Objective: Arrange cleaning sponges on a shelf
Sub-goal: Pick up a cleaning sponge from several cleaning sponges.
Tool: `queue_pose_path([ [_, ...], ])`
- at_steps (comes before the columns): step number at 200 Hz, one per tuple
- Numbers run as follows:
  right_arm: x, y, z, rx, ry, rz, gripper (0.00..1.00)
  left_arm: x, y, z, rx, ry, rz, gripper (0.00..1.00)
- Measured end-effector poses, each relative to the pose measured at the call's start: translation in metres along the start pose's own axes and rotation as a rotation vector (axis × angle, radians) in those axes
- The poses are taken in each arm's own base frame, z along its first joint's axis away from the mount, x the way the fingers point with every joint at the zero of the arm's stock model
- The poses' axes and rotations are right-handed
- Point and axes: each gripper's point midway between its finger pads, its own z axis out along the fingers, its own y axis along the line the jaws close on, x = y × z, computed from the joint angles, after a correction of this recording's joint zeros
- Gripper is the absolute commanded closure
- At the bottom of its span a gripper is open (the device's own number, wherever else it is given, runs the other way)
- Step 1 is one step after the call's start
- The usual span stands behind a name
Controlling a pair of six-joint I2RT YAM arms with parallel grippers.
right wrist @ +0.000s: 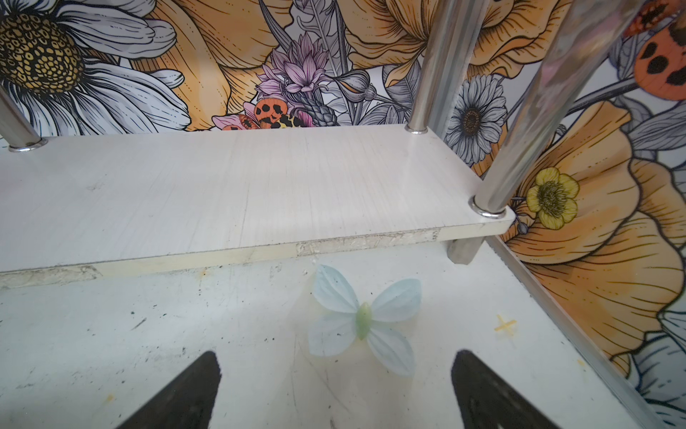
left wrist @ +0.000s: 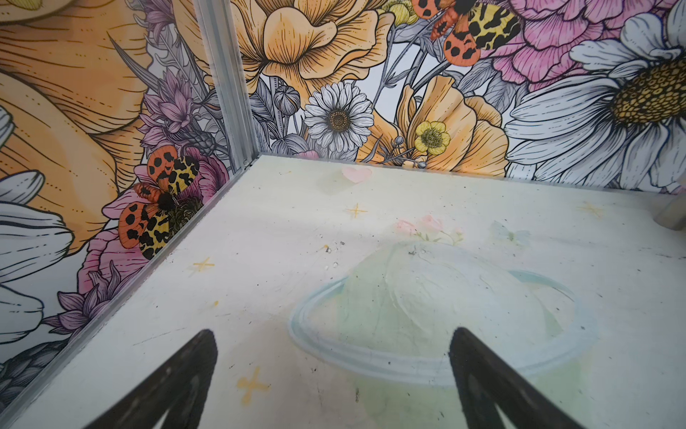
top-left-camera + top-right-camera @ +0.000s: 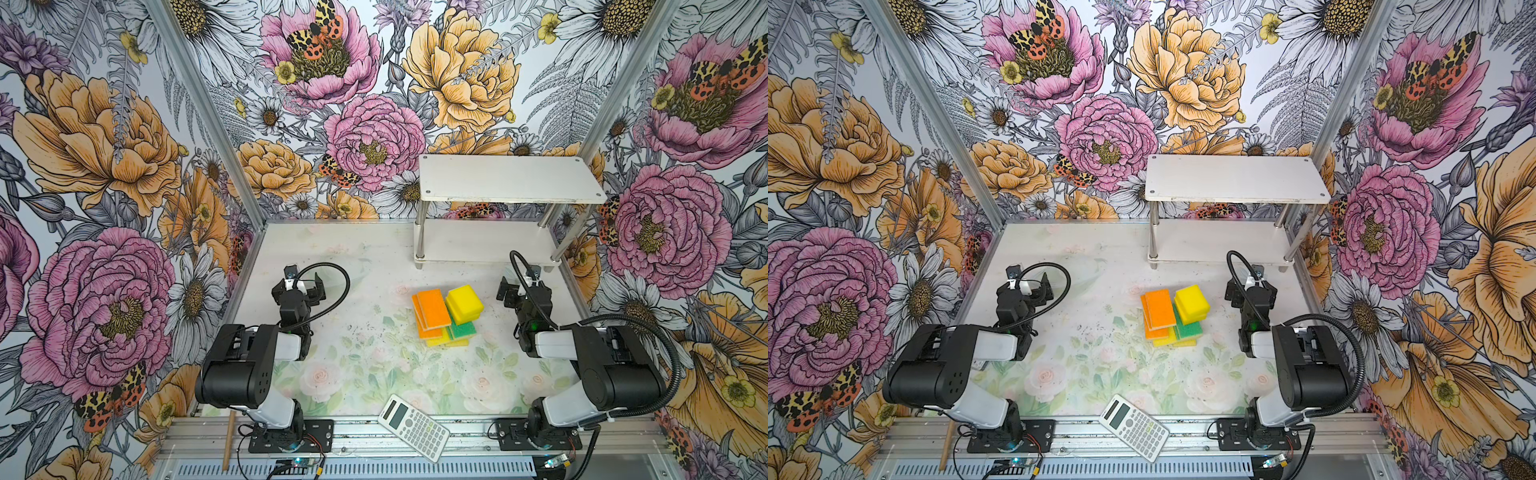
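The sponges (image 3: 446,318) are lying in a loose heap in the middle of the table (image 3: 357,257). Orange ones (image 3: 433,309) are leaning at one side and yellow ones (image 3: 464,303) are sitting beside them over a green-topped one (image 3: 463,330), while the shelf (image 3: 509,183) is standing near the heap at the back right, not touching it. The left gripper (image 3: 298,286) is hovering over bare table well to the left of the heap, its jaws spread wide and holding nothing. The right gripper (image 1: 336,354) is hovering just in front of the shelf's lower board (image 1: 237,185), jaws equally wide and unloaded, and a calculator (image 3: 413,427) is lying at the table's near edge.
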Motion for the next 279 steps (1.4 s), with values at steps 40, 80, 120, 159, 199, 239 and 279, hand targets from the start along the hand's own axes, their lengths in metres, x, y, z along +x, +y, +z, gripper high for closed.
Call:
queue_pose_path([
  [40,-0.003,0.0,0.0,-0.002,-0.013,-0.004,0.05,-0.001,-0.008,-0.011,0.014,-0.048,0.019,0.01],
  [80,-0.008,-0.001,-0.002,0.002,-0.029,-0.001,0.05,0.001,-0.003,-0.025,-0.024,-0.078,0.031,0.01],
  [120,-0.024,-0.003,-0.015,0.005,-0.042,0.002,0.06,-0.027,-0.018,-0.049,-0.022,-0.183,0.068,0.01],
  [159,-0.052,0.001,-0.03,-0.026,-0.043,0.017,0.06,-0.058,-0.037,-0.065,0.018,-0.23,0.095,0.01],
  [199,-0.067,0.013,-0.052,-0.119,0.004,0.075,0.06,-0.097,-0.042,-0.084,0.077,-0.24,-0.015,0.01],
  [239,-0.079,0.042,-0.074,-0.298,0.077,0.145,0.06,-0.11,-0.031,-0.111,0.109,-0.237,-0.162,0.01],
  [279,-0.074,0.078,-0.094,-0.514,0.198,0.222,0.05,-0.106,-0.025,-0.127,0.13,-0.19,-0.26,0.01],
])
